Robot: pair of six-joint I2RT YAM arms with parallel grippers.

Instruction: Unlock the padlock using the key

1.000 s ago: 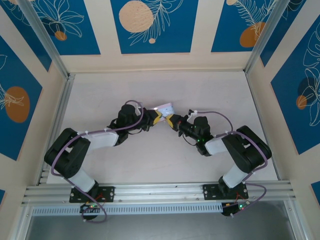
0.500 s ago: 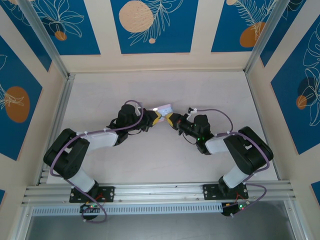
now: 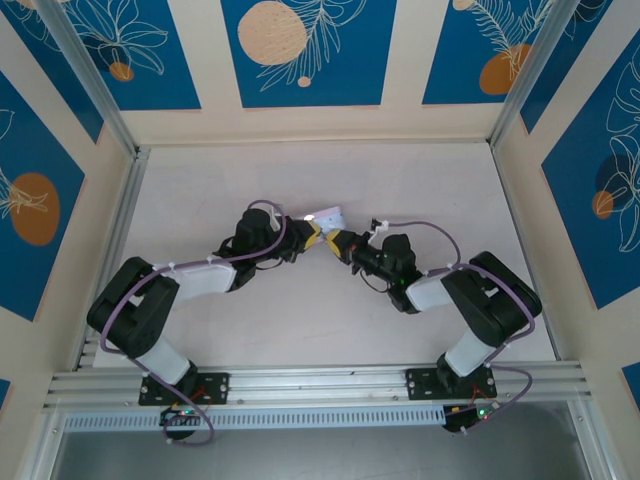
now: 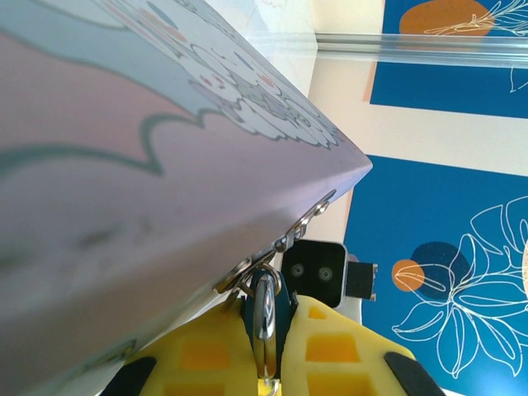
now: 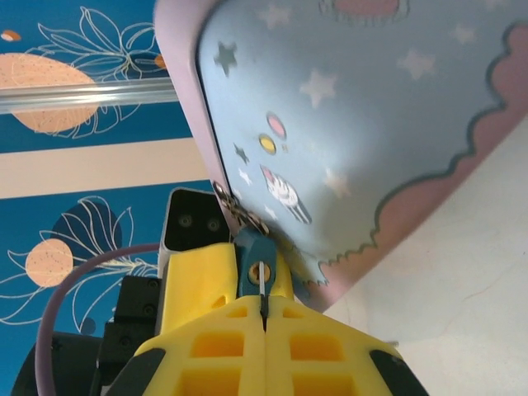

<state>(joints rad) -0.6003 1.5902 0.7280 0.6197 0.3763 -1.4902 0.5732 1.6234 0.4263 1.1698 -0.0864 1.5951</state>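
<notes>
The teal-blue padlock (image 5: 256, 248) hangs by a small chain from the edge of the pale blue tin (image 5: 371, 124). My left gripper (image 4: 268, 330) is shut on the padlock (image 4: 285, 312), whose silver metal part shows between the yellow fingers (image 4: 206, 355). My right gripper (image 5: 264, 312) is shut on the thin key (image 5: 261, 280), and the blade's tip sits at the brass keyhole in the padlock's end. From above, the left gripper (image 3: 314, 237) and right gripper (image 3: 339, 243) meet tip to tip just in front of the tin (image 3: 328, 214).
The tin (image 4: 124, 165) looms close over the left wrist camera. The right arm's black camera housing (image 4: 320, 271) faces it just behind the padlock. Blue patterned panels (image 3: 300, 50) and aluminium rails (image 3: 110, 230) wall in the table.
The right gripper has crept a little to the left, closing on the left gripper and the padlock. The left arm has held still.
</notes>
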